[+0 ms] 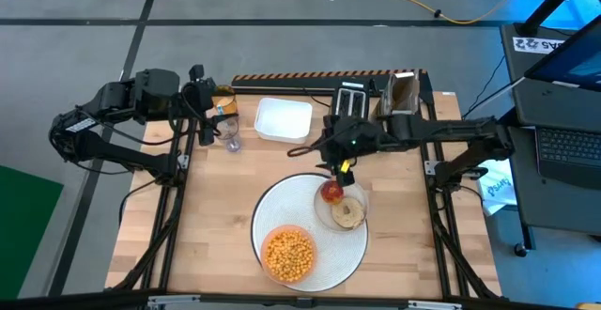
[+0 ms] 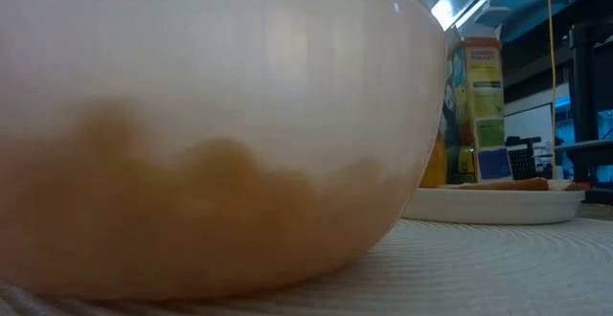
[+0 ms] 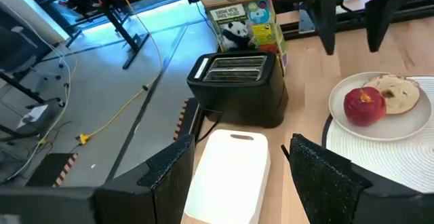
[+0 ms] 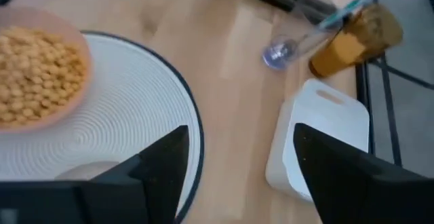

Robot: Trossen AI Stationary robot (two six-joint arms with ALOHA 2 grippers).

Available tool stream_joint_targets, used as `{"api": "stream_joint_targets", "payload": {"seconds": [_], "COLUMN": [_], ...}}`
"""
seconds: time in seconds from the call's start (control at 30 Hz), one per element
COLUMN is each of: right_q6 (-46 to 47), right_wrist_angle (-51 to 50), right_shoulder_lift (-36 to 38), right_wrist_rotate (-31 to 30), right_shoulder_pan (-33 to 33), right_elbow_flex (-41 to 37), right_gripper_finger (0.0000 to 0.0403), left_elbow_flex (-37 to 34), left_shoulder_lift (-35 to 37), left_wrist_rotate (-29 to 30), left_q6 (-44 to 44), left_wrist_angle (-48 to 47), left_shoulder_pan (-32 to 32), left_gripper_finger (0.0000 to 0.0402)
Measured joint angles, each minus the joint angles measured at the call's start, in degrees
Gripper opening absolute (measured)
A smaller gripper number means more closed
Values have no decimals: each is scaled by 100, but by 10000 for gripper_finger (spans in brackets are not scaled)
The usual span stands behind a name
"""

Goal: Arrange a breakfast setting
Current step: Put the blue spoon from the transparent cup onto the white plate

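Red apple [image 1: 331, 193] on plate [image 1: 342, 218] beside bagel [image 1: 349, 213] | right fingers [image 1: 344, 169] apart, empty above | left fingers [image 3: 178, 172] apart, idle | lift clear, you mustn't nudge it

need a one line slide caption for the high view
Right gripper hovers open above the red apple and bagel on the small plate; left gripper waits open at the table's far-left edge.

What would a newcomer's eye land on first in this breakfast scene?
Probably the orange bowl of yellow cereal puffs on the near part of the big round white placemat. Next, the red apple and bagel sharing the small plate on the placemat's right, with the right gripper just above the apple.
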State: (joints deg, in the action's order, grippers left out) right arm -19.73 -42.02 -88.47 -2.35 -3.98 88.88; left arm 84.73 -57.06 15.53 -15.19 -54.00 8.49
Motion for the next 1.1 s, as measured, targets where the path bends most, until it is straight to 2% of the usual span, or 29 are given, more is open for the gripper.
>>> {"api": "stream_joint_targets", "payload": {"seconds": [0.17, 0.33, 0.43, 0.53, 0.83, 0.97, 1.1], "right_q6": [-310, -597, -498, -321, 370, 481, 458], "right_wrist_angle": [317, 1556, 2053, 2466, 3368, 3380, 3253], "right_shoulder_lift": [68, 74, 66, 66, 155, 486, 968], "right_wrist_rotate": [821, 2104, 2597, 2953, 4256, 4119, 3425], "right_shoulder_pan": [224, 454, 638, 884, 1577, 1683, 1680], "right_elbow_flex": [0, -279, -571, -807, -940, -940, -940], "right_gripper_finger": [235, 225, 219, 214, 209, 209, 209], "left_elbow_flex": [0, -2, 8, 9, 0, -1, -54], "left_shoulder_lift": [-2, -128, -235, -347, -438, -289, -3], "left_wrist_rotate": [-26, -716, -1067, -1114, -74, 926, 1666], "left_q6": [221, 2441, 4111, 4516, 4705, 4813, 4812], "left_wrist_angle": [232, 497, 912, 1013, 96, -490, -882], "left_shoulder_pan": [0, -42, -45, -42, -46, -171, -317], "left_gripper_finger": [228, 228, 228, 228, 228, 228, 228]}}
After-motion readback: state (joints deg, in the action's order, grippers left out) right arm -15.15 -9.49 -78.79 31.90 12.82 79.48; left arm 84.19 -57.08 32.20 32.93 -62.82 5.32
